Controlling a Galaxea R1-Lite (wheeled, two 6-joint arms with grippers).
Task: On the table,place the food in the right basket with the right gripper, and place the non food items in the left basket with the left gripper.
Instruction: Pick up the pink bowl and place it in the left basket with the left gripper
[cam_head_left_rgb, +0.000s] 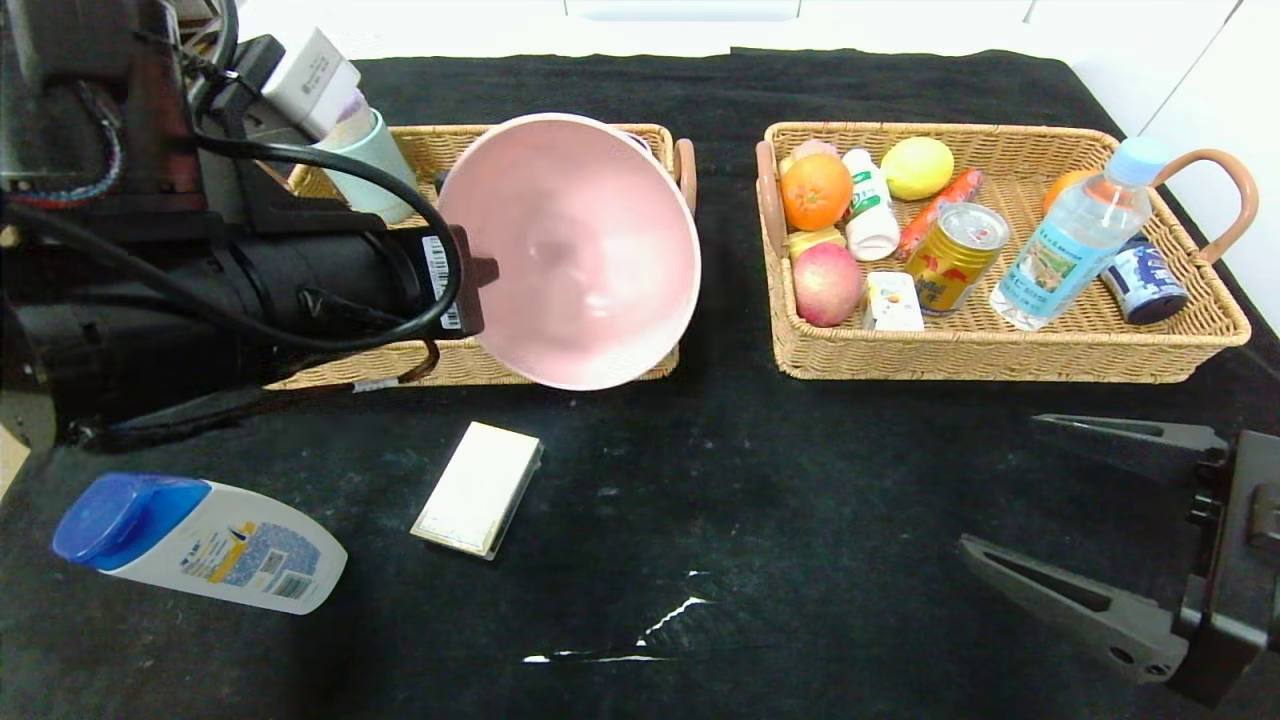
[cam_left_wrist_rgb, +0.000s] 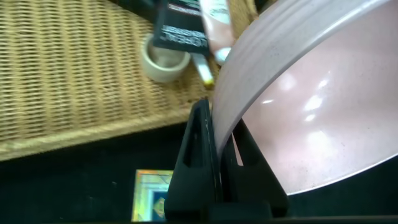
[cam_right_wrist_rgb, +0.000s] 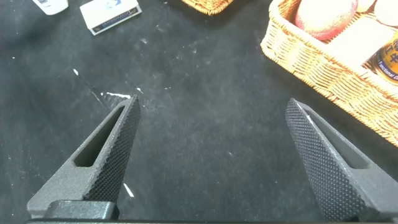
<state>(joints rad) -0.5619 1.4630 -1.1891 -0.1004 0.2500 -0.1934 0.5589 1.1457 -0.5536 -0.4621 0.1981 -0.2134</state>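
Overhead, the pink bowl (cam_head_left_rgb: 575, 250) is held tilted by its rim in the clamped left gripper (cam_left_wrist_rgb: 217, 155), above the left basket (cam_head_left_rgb: 440, 150). Below that gripper, on the scuffed black cloth of the table (cam_head_left_rgb: 780, 500), the cream box (cam_head_left_rgb: 478, 487) and shampoo bottle (cam_head_left_rgb: 200, 545) are laid. The right gripper (cam_head_left_rgb: 1090, 520) is spread wide, empty, near the right basket (cam_head_left_rgb: 1000, 350), where the apple (cam_head_left_rgb: 827, 283), gold can (cam_head_left_rgb: 955, 255) and white packet (cam_head_left_rgb: 892, 301) are contained. Pale walls are seen beyond the table.
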